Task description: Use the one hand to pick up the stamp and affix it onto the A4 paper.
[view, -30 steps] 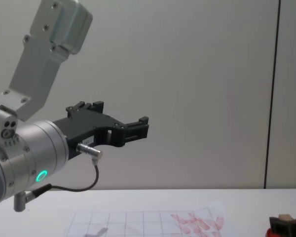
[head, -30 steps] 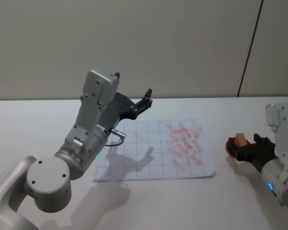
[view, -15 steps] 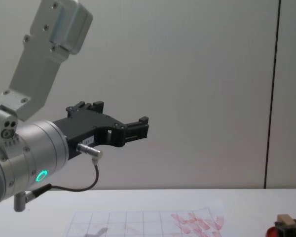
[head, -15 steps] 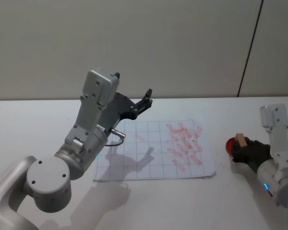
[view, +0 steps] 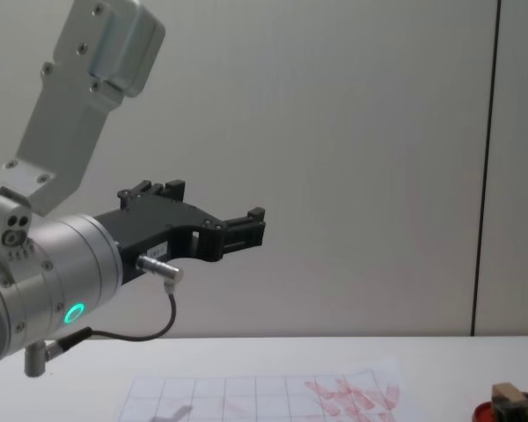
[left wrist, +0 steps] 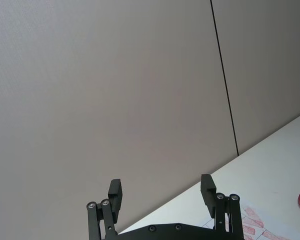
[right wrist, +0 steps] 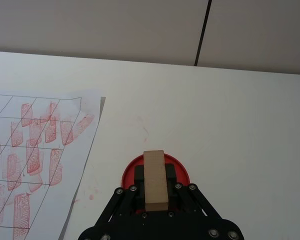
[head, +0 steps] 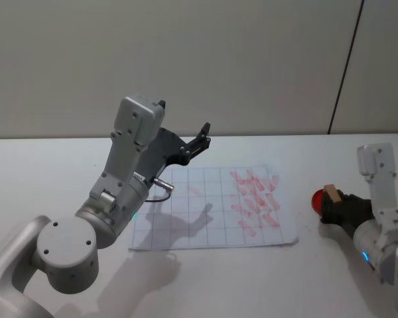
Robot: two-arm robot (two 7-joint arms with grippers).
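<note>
While the right gripper [head: 333, 204] is sitting low over the table [head: 46, 165], at about three o'clock from the paper [head: 209, 215], its two black fingers [right wrist: 171, 176] are pressing narrowly on either side of the stamp [head: 330, 193] and gripping it. The stamp's pale top end is sticking out above the fingers, and its lower end is hanging over the red ink pad [head: 316, 199]; whether it is touching the pad cannot be told. The pad is lying off the paper, near its three o'clock edge, with a strip of bare table between them. The paper is lying flat, with red marks crowding its three o'clock half. The left gripper [head: 200, 140] is hanging high in the air above the paper's eleven o'clock corner, its fingers [left wrist: 207, 185] spreading wide and holding nothing.
</note>
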